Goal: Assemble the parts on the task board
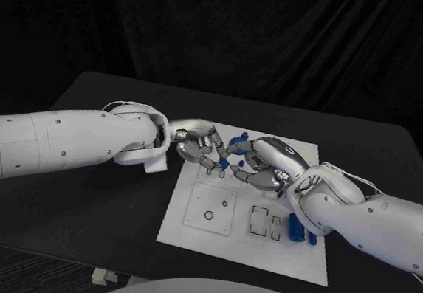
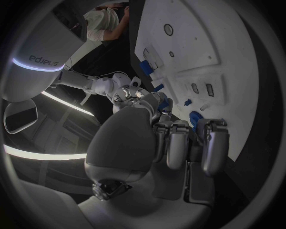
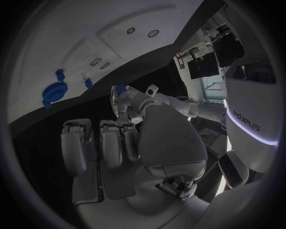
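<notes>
The left hand (image 1: pixel 197 141) and right hand (image 1: pixel 263 163) are met over the task board's (image 1: pixel 244 252) far end, one small blue part (image 1: pixel 223 165) seemingly pinched in the left hand's fingertips (exact grip cannot be told); two blue parts (image 1: pixel 294 228) are seen beside the right arm

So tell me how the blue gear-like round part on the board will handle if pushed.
The blue round part looks like rigid moulded plastic, so probably stiff and light. It seems to lie flat on the task board, so it should slide rather than roll. Its toothed rim may offer grip.
</notes>
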You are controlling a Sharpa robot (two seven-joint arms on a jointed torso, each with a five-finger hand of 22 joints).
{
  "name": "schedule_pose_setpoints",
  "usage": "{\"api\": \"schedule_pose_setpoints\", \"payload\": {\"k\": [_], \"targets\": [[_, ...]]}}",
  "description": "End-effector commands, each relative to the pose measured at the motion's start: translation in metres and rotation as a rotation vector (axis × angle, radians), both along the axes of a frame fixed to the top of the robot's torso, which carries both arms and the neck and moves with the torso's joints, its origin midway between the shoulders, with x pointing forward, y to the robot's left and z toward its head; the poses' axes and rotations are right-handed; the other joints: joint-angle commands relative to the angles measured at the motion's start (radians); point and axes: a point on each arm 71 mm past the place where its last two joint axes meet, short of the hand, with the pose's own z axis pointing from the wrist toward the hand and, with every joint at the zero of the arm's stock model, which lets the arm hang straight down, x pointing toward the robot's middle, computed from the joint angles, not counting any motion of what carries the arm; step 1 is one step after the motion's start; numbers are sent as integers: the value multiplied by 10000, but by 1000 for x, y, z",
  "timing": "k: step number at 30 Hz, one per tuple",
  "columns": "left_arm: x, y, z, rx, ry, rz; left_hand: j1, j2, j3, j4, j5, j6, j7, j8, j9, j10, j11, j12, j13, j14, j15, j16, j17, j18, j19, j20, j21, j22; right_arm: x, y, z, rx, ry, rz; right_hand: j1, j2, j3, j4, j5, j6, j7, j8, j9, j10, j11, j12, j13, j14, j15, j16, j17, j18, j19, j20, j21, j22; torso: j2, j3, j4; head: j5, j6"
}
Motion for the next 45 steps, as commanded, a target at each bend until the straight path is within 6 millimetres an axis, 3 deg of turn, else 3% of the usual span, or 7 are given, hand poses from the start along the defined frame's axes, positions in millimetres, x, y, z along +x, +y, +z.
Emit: {"api": "schedule_pose_setpoints", "payload": {"k": [1, 8, 14, 31, 45], "targets": [[-1, -2, 0, -112, 79, -99, 83, -4, 59, -5, 61, 250, -352, 876, 904, 1043, -41, 35, 2635, 1040, -58, 26, 2634, 74, 445, -26, -20, 2151, 0, 0, -2, -181, 162, -18, -66, -57, 66, 1, -66, 154, -25, -7, -30, 1047, -63, 26, 2634, 1033, -76, 25, 2635, -159, 1053, -84, 28, 2631, -3, -2, 1, 15, -2], [-1, -2, 1, -132, 40, -69, 80, -5, 63, -7, 59, 246, -352, 882, 911, 1043, -41, 35, 2635, 1040, -58, 26, 2634, 75, 443, -26, -23, 2149, 0, 1, -3, -265, 255, 9, -93, -31, 85, -7, -72, 571, 5, 108, -64, 1047, -48, 26, 2634, 1033, -77, 25, 2635, -159, 1053, -104, 28, 2631, -4, 0, 13, 13, -2], [0, -1, 1, -132, 27, -48, 80, -5, 63, -7, 59, 246, -352, 882, 911, 1043, -41, 35, 2635, 1040, -58, 26, 2634, 75, 443, -26, -23, 2149, 1, 0, -4, -325, 320, 8, -105, 15, -2, -43, -78, 1104, 57, 412, 40, 1047, -12, 26, 2634, 1033, -52, 25, 2635, -159, 1053, -91, 28, 2631, -4, -3, 8, 18, -2], [1, 1, 1, -176, -63, 34, 70, -2, 70, -4, 56, 239, -350, 894, 924, 1043, -39, 35, 2635, 1040, -57, 26, 2634, 80, 427, -25, -40, 2136, 2, -2, -6, -473, 483, -62, -70, 119, -228, -148, -52, 1454, 114, 916, 379, 1047, 43, 26, 2634, 1033, -3, 25, 2635, -159, 1053, -44, 28, 2631, -8, 3, -2, 23, -2], [0, 1, 2, -216, -103, 33, 51, 3, 83, 5, 69, 225, -349, 913, 944, 1043, -38, 35, 2635, 1040, -55, 26, 2634, 81, 424, -23, -43, 2135, 3, -1, -10, -836, 916, -184, -71, 155, -263, -158, -48, 1512, 119, 1011, 446, 1047, 51, 26, 2634, 1033, 4, 25, 2635, -159, 1053, -37, 28, 2631, -4, 0, -2, 4, -2]]}}
